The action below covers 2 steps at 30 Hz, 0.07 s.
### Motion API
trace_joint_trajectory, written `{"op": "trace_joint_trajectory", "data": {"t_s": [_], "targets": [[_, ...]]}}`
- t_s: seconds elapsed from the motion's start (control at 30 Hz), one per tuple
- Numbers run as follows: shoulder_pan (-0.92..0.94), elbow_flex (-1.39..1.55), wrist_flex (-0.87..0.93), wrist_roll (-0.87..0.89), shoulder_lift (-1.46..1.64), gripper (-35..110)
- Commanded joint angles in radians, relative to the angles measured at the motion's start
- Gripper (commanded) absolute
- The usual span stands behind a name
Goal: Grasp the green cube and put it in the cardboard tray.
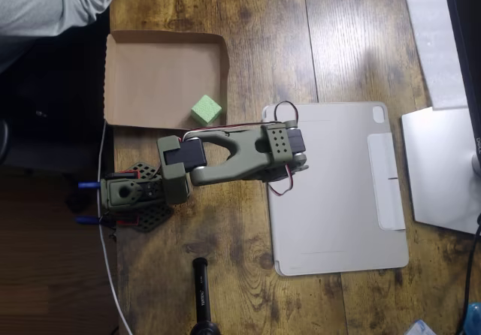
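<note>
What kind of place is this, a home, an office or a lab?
Probably a home or office desk used for hobby robotics: a wooden table, a grey tablet cover, a monitor base at the right edge, and the arm fixed beside a cardboard tray.

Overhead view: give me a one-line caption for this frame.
Green cube lies inside the cardboard tray near its lower right corner, while the olive arm is folded over the grey tablet cover.

Dim warm light, sheen on wooden table (248, 42), mostly sharp, left edge dark.
</note>
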Motion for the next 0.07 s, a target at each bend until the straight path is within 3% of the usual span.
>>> {"op": "trace_joint_trajectory", "data": {"t_s": [0.0, 0.03], "targets": [[0.017, 0.003, 0.018, 0.011, 0.011, 0], [0.017, 0.003, 0.018, 0.011, 0.009, 0]]}}
